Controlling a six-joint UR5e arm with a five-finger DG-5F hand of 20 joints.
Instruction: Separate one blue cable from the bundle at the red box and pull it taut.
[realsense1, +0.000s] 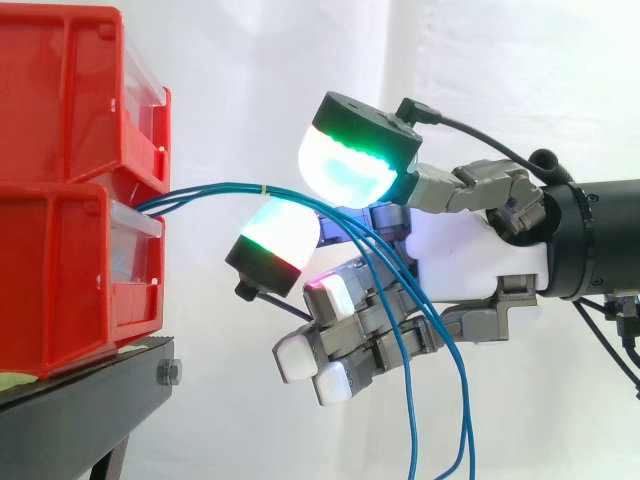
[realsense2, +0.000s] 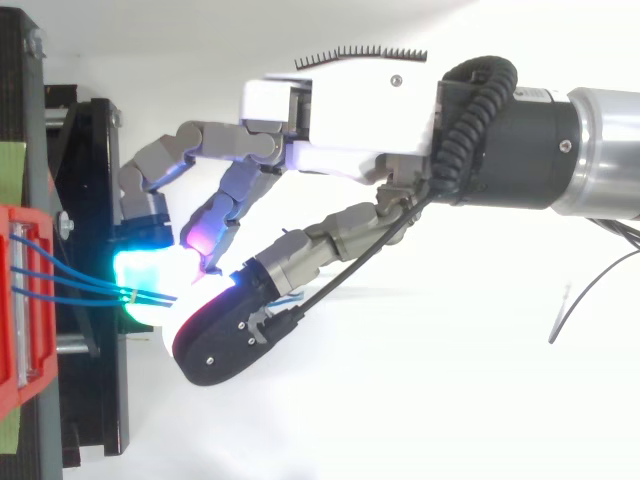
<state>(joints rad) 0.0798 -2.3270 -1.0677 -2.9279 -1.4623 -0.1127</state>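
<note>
- You have the hand (realsense1: 470, 250) up at the blue cables (realsense1: 215, 190). It is just beside the front of the red box (realsense1: 60, 280) they come out of, which sits on the black stand (realsense1: 90, 400).
- The cables leave the box as one bunch, held together by a small pale tie (realsense1: 262, 189). They run into the hand, then hang down past it in loose loops.
- I cannot tell whether the hand is gripping the cables or is only placed around them. The spot where the bunch enters it hides any contact.
- Done, by my reading: the approach. The hand sits where the bunch can be caught.
- Not done: no single cable stands apart. All the strands pass through the hand together, from the side and from above.
- Not done: nothing is taut. The stretch between box and hand bows gently, and the rest dangles slack.
- So you are early in the task. Picking out one cable and pulling it tight are both left to do.
</note>
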